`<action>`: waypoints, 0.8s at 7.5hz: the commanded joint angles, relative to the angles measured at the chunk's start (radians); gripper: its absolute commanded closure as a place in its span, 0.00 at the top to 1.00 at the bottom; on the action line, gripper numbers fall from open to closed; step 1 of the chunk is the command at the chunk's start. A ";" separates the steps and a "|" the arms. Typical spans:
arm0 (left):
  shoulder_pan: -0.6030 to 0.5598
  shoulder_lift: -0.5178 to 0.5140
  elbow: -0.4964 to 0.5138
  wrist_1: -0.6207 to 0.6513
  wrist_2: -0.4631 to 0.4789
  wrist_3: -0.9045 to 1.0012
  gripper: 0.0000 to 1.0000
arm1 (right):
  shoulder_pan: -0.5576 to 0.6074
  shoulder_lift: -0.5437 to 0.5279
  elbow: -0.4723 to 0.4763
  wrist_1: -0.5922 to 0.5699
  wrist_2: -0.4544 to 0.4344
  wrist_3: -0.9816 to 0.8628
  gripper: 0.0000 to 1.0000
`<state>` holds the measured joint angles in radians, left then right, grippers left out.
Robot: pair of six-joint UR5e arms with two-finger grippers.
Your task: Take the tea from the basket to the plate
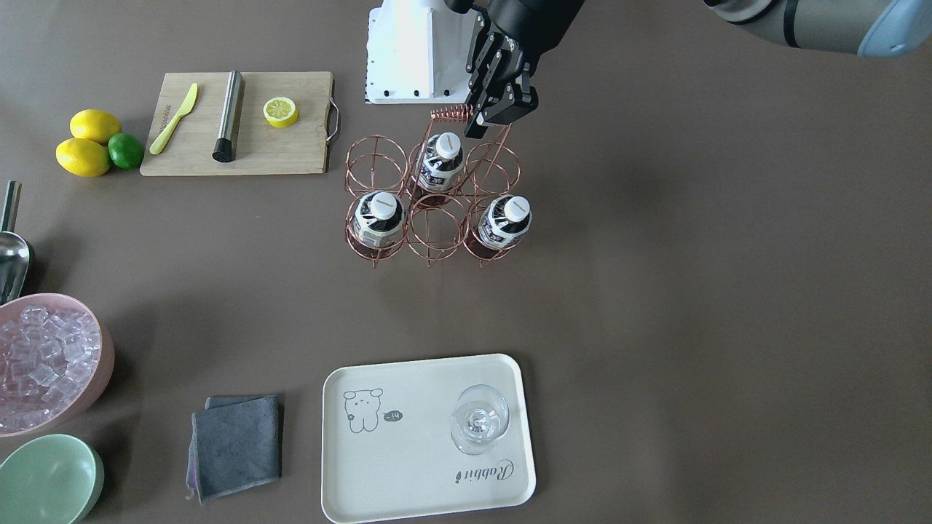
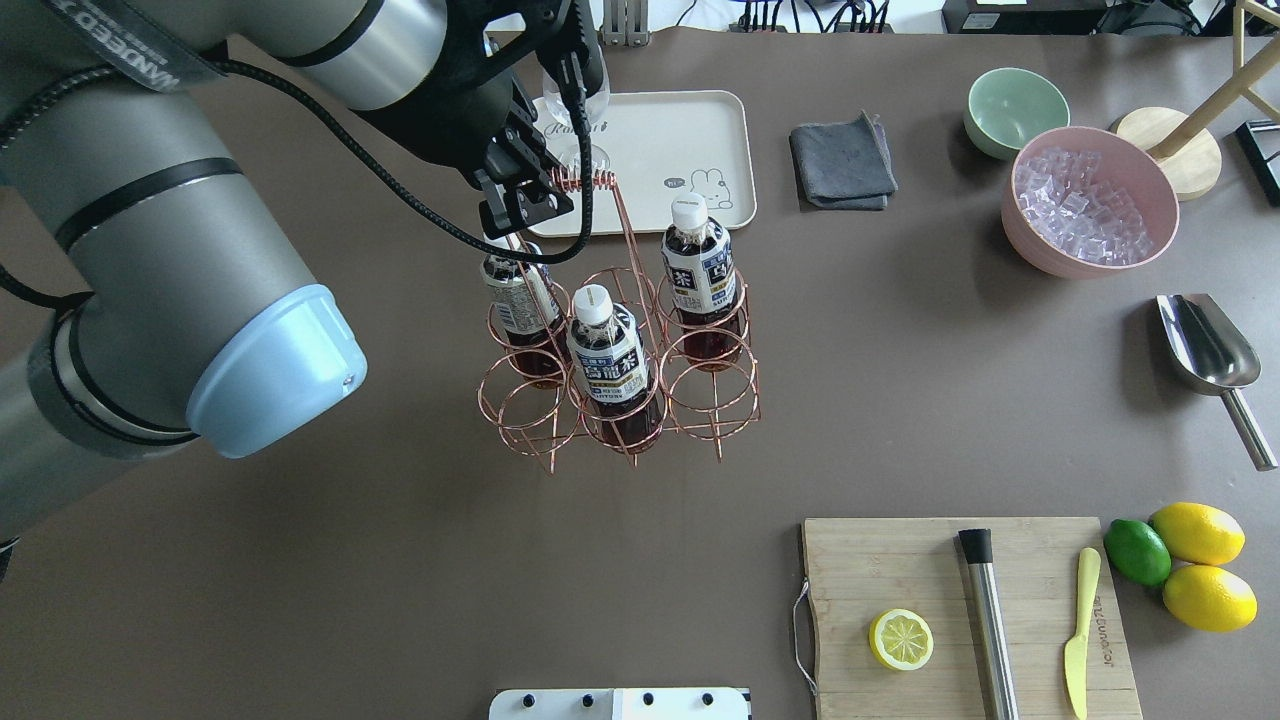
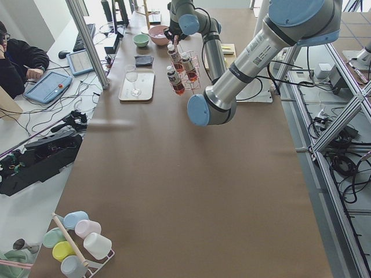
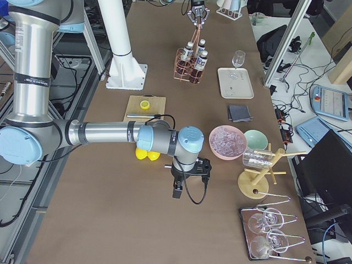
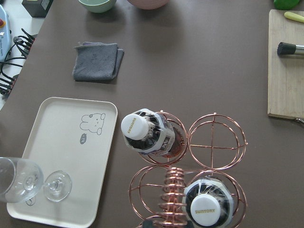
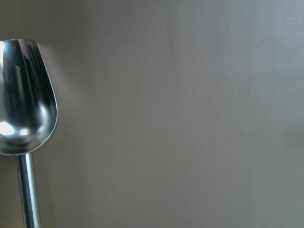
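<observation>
Nothing is on the plate [image 1: 415, 466] by the operators' edge but a glass [image 1: 478, 418]. Each tea [image 1: 440, 164] stands in the basket [image 1: 435, 218] mid-table. The left gripper [image 1: 499, 120] is clamped on its handle

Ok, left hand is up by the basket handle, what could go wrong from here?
1. The left hand holds the wire handle of the basket; going down for the tea it could snag the handle and tip the basket.
2. A glass stands on the plate; setting the bottle close could knock it over.
</observation>
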<state>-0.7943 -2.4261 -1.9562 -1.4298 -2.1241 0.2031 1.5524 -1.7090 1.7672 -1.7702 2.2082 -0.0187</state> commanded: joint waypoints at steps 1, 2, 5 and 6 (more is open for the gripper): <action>0.042 -0.039 0.043 -0.023 0.004 -0.054 0.00 | 0.000 -0.004 0.000 0.000 -0.001 0.000 1.00; 0.052 -0.033 0.037 -0.026 0.003 -0.062 0.00 | 0.000 -0.008 0.000 0.000 0.001 0.000 1.00; 0.075 -0.011 0.049 -0.027 0.003 -0.064 0.00 | 0.000 -0.008 0.000 0.000 0.001 -0.001 1.00; 0.090 -0.014 0.049 -0.026 0.013 -0.071 0.00 | 0.002 -0.008 0.000 0.000 0.001 0.000 1.00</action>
<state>-0.7233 -2.4429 -1.9103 -1.4567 -2.1210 0.1401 1.5528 -1.7164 1.7672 -1.7702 2.2089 -0.0190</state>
